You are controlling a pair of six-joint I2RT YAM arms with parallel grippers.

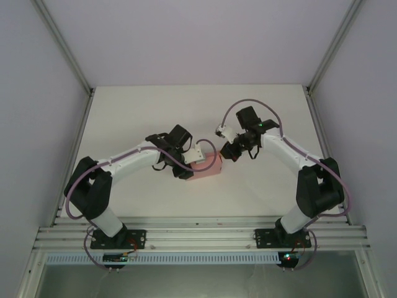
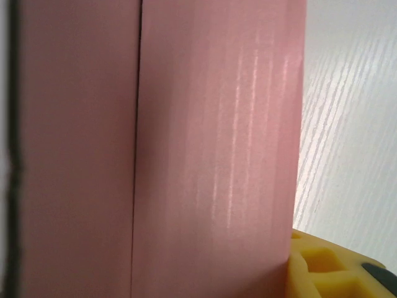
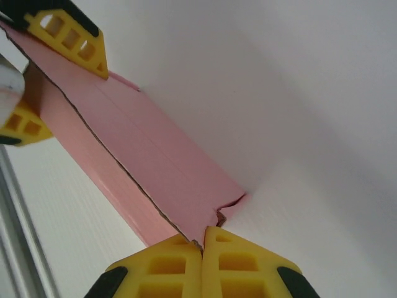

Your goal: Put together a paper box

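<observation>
The right gripper (image 3: 202,249) sits at the bottom centre of its wrist view, its two yellow fingers pressed together on the near corner of the paper box (image 3: 149,167), pinching the card where a dark seam runs in between them. From there the pink box stretches diagonally to the upper left of the frame, where the left gripper (image 3: 59,93) is clamped on its far end, one finger on either face (a small ragged notch shows at the box's lower right edge). From overhead, the box appears mid-frame over the white table (image 1: 155,112), held between both grippers. In the left wrist view its pink face spreads from the left edge, with a yellow finger (image 2: 322,267) at lower right.
</observation>
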